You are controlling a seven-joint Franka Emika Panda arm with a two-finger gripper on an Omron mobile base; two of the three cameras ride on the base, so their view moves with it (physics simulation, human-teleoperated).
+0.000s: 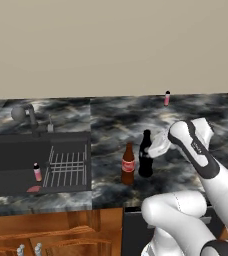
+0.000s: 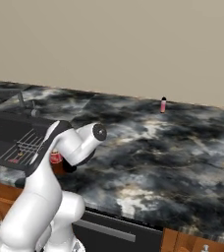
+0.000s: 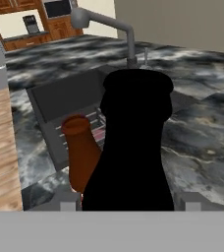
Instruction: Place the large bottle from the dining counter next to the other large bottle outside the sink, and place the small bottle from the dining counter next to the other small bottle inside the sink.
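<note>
Filling the near part of the hand view, the tall black glass bottle with a slim neck (image 3: 133,147) stands between the two finger tips, whose jaws sit spread on either side of its body; whether they press on the glass or stand just clear of it, I cannot tell. From the left base view the gripper (image 1: 158,145) is at the neck of this black bottle (image 1: 145,155), which stands upright on the black-and-white marbled counter (image 1: 196,107). Just to its left, almost touching, stands the tall brown glass bottle with a red label (image 1: 128,165), outside the deep black rectangular sink (image 1: 16,150), to the right of the basin. That puts the two large bottles side by side as the task asks, so this half looks all but done, with only the release and retreat left if the jaws hold it.

Inside the sink a tiny pink bottle with a dark cap (image 1: 37,171) stands to the left of the metal grid rack (image 1: 68,167), under the grey curved faucet (image 1: 28,117). Its partner, the tiny pinkish-orange bottle with a dark cap (image 1: 167,98), waits upright at the far edge of the counter, well apart from the sink and not yet fetched
</note>
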